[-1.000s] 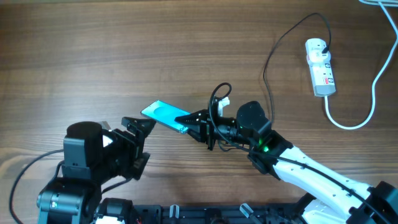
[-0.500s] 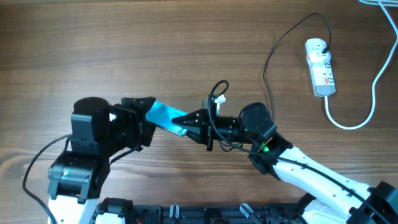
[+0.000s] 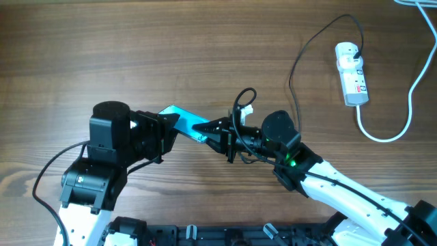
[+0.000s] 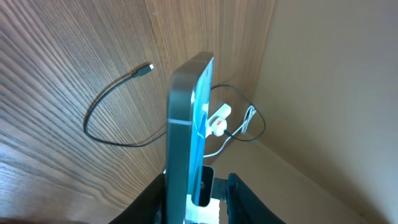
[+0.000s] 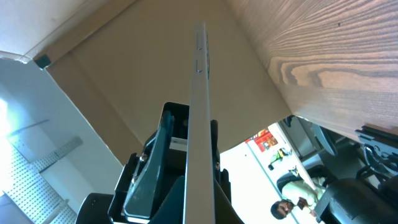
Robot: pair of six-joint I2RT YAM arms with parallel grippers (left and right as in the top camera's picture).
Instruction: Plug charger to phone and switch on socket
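The phone, turquoise screen lit, hangs face up above the table between both arms. My right gripper is shut on its right end; in the right wrist view the phone runs as a thin grey edge out from that gripper. My left gripper straddles the other end. In the left wrist view the phone sits inside it, one finger against its back, a gap on the screen side. The charger trails from the socket; its plug tip lies loose on the table.
The socket's thick white lead curves along the right edge of the table. A black cable loop with a white tag rides on my right wrist. A dark rail runs along the table's near edge.
My left arm has moved right and up to the phone's free end, and its jaws have narrowed around it. The right gripper has kept its hold, shifting only slightly.
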